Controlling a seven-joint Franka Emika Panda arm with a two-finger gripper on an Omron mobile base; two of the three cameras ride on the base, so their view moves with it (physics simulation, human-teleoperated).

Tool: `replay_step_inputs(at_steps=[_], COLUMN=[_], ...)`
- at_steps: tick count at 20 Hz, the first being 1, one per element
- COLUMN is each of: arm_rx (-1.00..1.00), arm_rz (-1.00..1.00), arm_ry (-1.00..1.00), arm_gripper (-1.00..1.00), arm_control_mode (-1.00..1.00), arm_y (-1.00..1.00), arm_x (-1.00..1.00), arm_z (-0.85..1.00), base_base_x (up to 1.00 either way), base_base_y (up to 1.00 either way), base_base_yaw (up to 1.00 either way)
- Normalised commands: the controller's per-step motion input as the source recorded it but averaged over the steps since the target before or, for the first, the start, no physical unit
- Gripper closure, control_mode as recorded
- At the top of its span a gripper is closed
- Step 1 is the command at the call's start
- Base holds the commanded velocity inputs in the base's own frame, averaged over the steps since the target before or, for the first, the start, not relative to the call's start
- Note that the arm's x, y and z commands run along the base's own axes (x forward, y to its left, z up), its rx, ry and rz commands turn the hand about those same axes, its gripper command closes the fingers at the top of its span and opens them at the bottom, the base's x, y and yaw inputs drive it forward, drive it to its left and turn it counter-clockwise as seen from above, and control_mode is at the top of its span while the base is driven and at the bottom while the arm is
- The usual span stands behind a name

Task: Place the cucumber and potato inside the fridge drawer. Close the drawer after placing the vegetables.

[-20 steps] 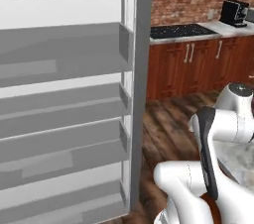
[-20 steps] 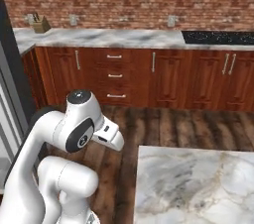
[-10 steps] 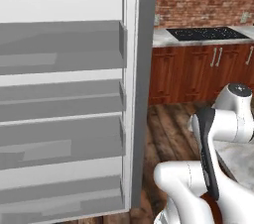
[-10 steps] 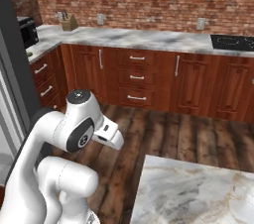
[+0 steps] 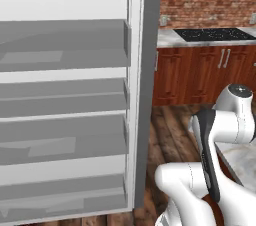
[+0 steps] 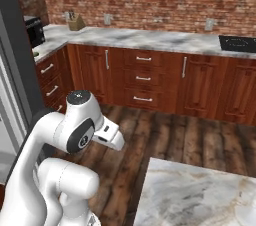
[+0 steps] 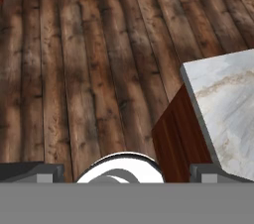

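Note:
A small green thing, likely the cucumber, shows at the edge of the left counter; the potato and the fridge drawer are out of view. The grey fridge stands open at the left, showing white tiers of grey shelves; its dark edge also runs down the left of the right base view. My arm is folded up over the base, with the hand pointing down at the wooden floor. In the hand view my gripper is open, its fingertips far apart with nothing between them.
A marble-topped island sits close on my right, and its corner shows in the hand view. Wooden cabinets under a marble counter line the back wall, with a cooktop, a knife block and what looks like a microwave.
The whole scene has slid to the right in both base views, so the base has turned left towards the fridge. The arm keeps the same folded pose and the gripper stays open.

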Motion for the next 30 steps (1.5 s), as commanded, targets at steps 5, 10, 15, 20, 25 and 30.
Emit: replay_step_inputs(at_steps=[5, 10, 15, 20, 25, 30], arm_rx=[0.0, 0.0, 0.0, 0.0, 0.0, 0.0], arm_rz=[0.0, 0.0, 0.0, 0.0, 0.0, 0.0], arm_ry=[0.0, 0.0, 0.0, 0.0, 0.0, 0.0], arm_gripper=[-1.0, -1.0, -1.0, -1.0, -1.0, -1.0], arm_control_mode=[1.0, 1.0, 1.0, 1.0, 1.0, 1.0], arm_y=[0.0, 0.0, 0.0, 0.0, 0.0, 0.0], arm_x=[0.0, 0.0, 0.0, 0.0, 0.0, 0.0], arm_z=[0.0, 0.0, 0.0, 0.0, 0.0, 0.0], base_base_x=[0.49, 0.13, 0.93, 1.0, 0.57, -0.43], base_base_y=[-0.92, -0.76, -0.46, -0.39, -0.26, -0.12], base_base_yaw=[-0.37, -0.66, -0.35, -0.05, 0.09, -0.23])
